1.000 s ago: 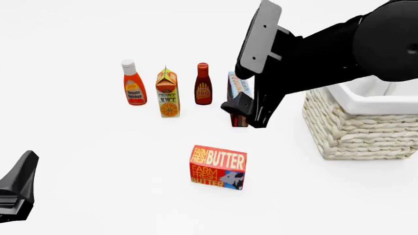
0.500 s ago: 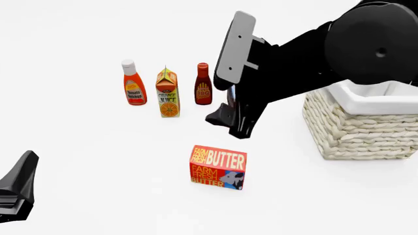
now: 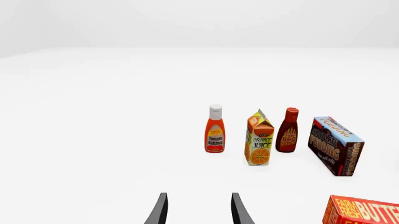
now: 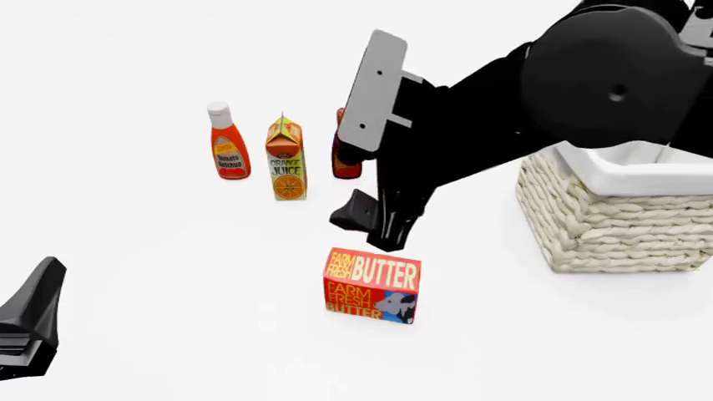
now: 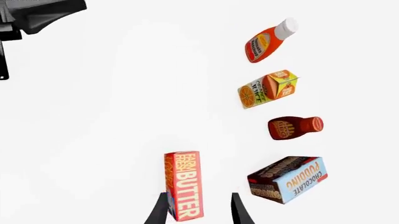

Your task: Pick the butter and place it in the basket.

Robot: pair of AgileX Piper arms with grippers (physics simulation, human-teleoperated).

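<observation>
The butter [image 4: 372, 286], a red-orange box with yellow and white lettering, stands on the table near the front centre. It also shows in the left wrist view [image 3: 361, 211] and the right wrist view [image 5: 184, 184]. My right gripper [image 4: 373, 227] is open and hangs just above and behind the butter. In the right wrist view the gripper [image 5: 198, 212] has the butter's near end between its fingers, with no contact visible. My left gripper [image 4: 33, 313] is open and empty at the front left, far from the butter; it also shows in its own wrist view [image 3: 198, 212]. The basket [image 4: 624, 217] stands at the right.
Behind the butter stands a row of a ketchup bottle [image 4: 229, 142], an orange juice carton [image 4: 285, 159] and a BBQ sauce bottle [image 4: 337, 159], which is half hidden by my right arm. The chocolate pudding box [image 3: 335, 145] is hidden behind that arm in the front view.
My right gripper has moved left and down towards the butter, now covering the pudding box and part of the BBQ bottle. The left arm and butter have not moved.
</observation>
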